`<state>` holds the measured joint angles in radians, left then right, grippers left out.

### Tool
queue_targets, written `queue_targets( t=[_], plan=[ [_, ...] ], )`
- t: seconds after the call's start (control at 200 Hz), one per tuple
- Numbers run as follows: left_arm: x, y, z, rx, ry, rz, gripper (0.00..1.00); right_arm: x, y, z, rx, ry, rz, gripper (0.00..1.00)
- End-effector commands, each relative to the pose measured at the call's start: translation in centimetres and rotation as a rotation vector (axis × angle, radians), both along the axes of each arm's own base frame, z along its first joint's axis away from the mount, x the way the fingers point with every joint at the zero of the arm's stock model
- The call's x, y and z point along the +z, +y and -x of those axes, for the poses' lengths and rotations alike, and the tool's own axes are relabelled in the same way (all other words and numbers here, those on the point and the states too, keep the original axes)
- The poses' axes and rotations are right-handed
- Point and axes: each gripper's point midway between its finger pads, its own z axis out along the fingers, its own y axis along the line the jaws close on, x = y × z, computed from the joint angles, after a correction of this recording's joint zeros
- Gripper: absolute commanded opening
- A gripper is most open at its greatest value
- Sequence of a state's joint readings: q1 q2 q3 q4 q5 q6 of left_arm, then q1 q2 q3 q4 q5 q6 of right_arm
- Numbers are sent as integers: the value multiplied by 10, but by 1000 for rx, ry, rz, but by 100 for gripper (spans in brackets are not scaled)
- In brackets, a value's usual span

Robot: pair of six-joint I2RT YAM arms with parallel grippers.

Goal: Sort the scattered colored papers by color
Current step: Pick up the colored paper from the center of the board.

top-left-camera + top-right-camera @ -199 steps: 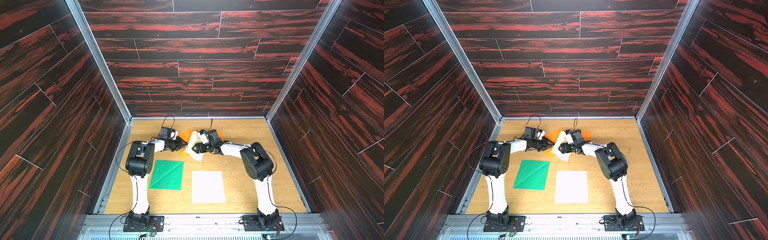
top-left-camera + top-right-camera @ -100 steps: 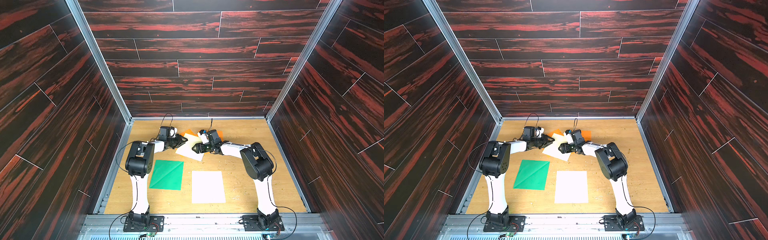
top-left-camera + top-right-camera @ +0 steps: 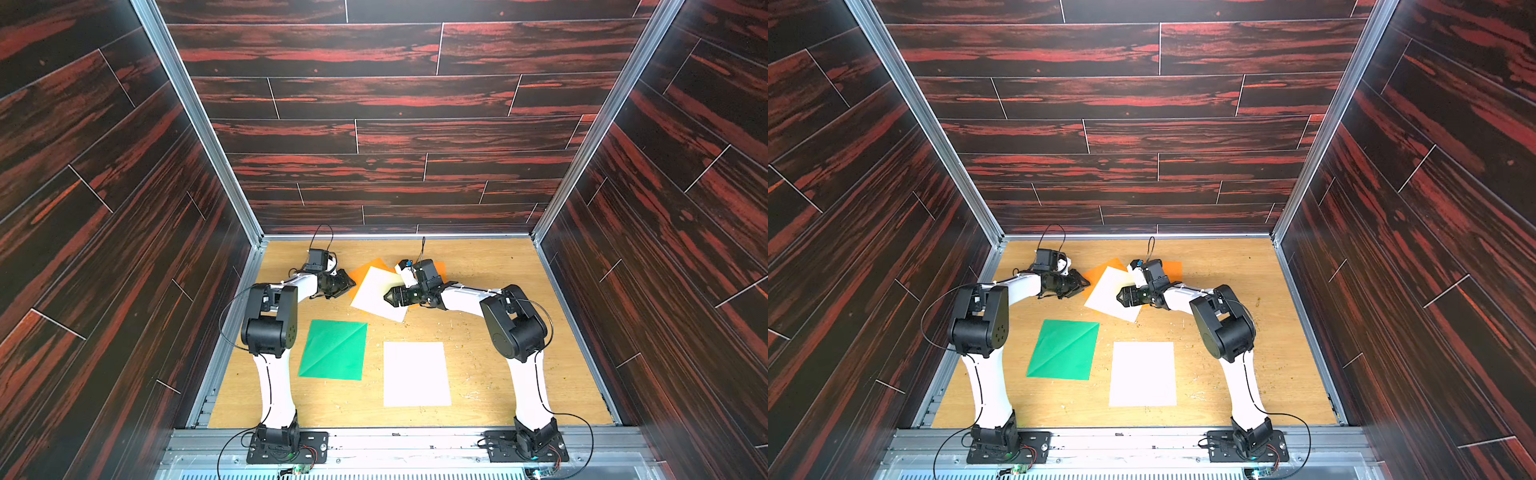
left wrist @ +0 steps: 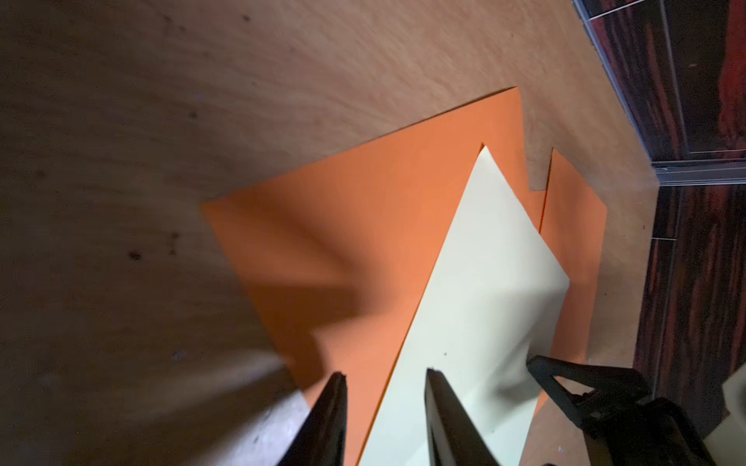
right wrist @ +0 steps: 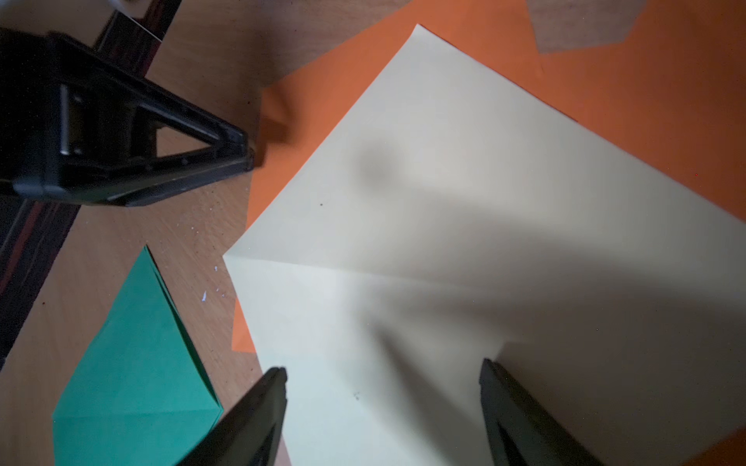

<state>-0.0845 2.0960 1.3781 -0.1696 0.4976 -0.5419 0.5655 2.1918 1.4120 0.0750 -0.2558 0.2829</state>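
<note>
Wood tabletop (image 3: 498,374), dark-panelled walls. Count: two pale sheets, two orange, one green. White sheet (image 3: 415,374) at front. Green sheet (image 3: 334,349) just beside it. Cream sheet (image 3: 376,293) lies cornerwise over the orange sheets (image 3: 368,268). Right gripper (image 3: 385,297) is spread wide above the cream sheet. Left gripper (image 3: 352,285) is narrowly parted, pinching nothing.

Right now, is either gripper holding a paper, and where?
Nothing held: left gripper open over the orange paper's edge, right gripper open over the cream paper.

Counting now: two orange papers (image 4: 363,226) showing, two white papers (image 3: 415,374), and just one green paper (image 3: 332,349), five sheets on view.
</note>
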Motion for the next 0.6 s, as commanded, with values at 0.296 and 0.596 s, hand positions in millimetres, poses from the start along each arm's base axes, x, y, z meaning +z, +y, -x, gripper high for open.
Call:
queue_targets(
  t=[0.296, 0.596],
  plan=[
    [4, 13, 56, -66, 100, -113, 37, -87, -33, 45, -19, 255, 178, 80],
    [-13, -5, 57, -79, 126, 5, 37, -87, -33, 46, -17, 256, 174, 80]
  ],
)
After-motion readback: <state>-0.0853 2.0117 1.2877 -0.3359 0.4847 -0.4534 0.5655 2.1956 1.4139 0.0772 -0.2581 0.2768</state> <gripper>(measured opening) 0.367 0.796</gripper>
